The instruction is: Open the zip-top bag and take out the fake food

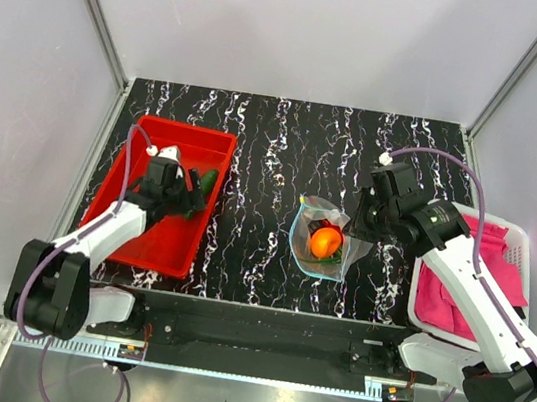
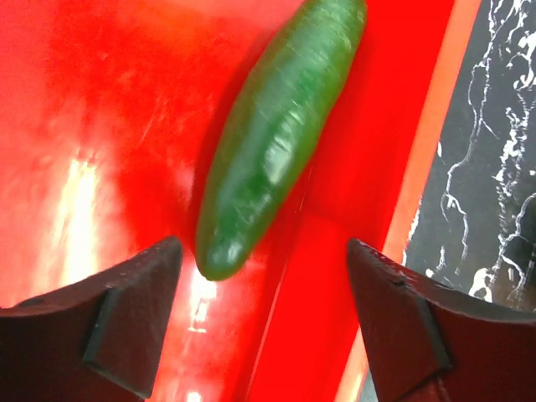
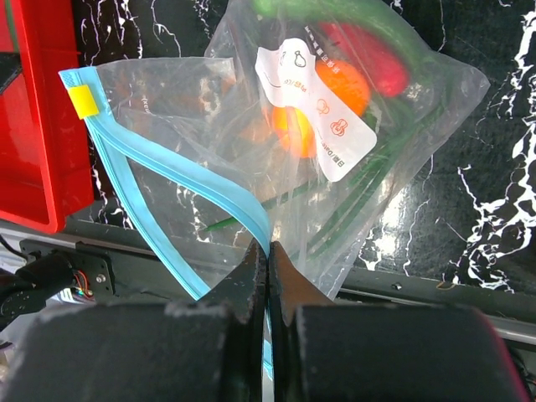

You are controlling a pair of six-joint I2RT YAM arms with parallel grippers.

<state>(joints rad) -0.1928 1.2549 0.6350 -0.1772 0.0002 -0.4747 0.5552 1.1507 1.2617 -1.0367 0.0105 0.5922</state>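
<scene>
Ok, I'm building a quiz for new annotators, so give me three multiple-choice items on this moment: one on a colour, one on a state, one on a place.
1. What colour is the zip strip of the zip-top bag?
A) black
B) light blue
C) pink

2. The right tool is:
A) wide open
B) half open, holding nothing
C) shut on the zip strip

3. Where does the cucumber lie?
A) in the red tray
B) inside the zip-top bag
C) in the right tool

Answers:
1 B: the right wrist view shows a light blue strip along the bag's mouth.
2 C: its fingers meet with the strip pinched between them.
3 A: the left wrist view shows it on the tray's floor, below the open left tool.
</scene>
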